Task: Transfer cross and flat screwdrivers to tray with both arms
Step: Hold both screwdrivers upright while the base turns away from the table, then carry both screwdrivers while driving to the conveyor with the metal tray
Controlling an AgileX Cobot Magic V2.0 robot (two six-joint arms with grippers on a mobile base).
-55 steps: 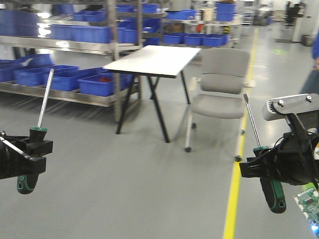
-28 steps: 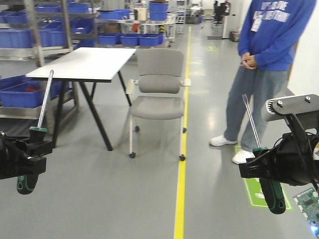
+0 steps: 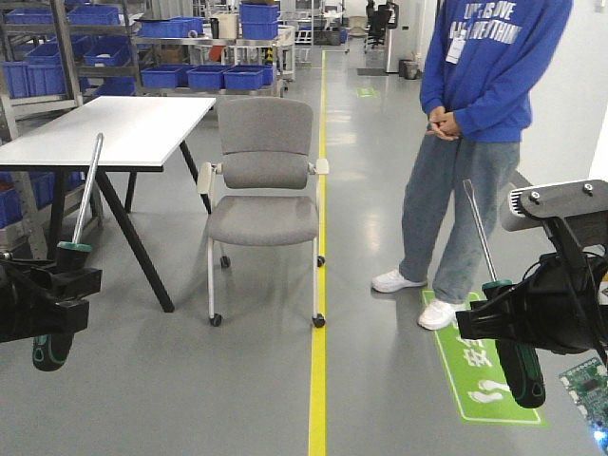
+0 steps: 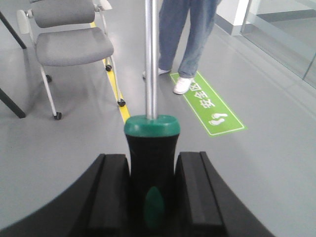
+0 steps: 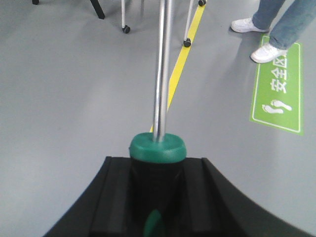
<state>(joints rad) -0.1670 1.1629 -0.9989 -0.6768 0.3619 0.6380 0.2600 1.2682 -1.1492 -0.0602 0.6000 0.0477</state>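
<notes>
pinching the thick green-and-black handle of the left screwdriver [image 3: 85, 190], the left pincer [image 3: 59, 290] hangs above the grey floor [image 3: 190, 399] at the left edge of the front view. the thin steel shaft points up and leans a little to the right, and the end of the handle sticks out below the pincer. in the left wrist view the black fingers [image 4: 106, 192] touch both sides of the handle, just under its green collar.

the right pincer [image 3: 496, 321], with a light grey housing [image 3: 556, 204] above it, is pressed together on the handle of the right screwdriver [image 3: 520, 366] in the same way. this shaft leans a little to the left. which tip is cross and which is flat, i cannot tell.

between the two arms, farther away, a grey chair [image 3: 264, 190] stands just beside a yellow floor line [image 3: 317, 380]. a person in a blue sweater [image 3: 475, 95] stands near a green floor sign [image 3: 475, 375].
</notes>
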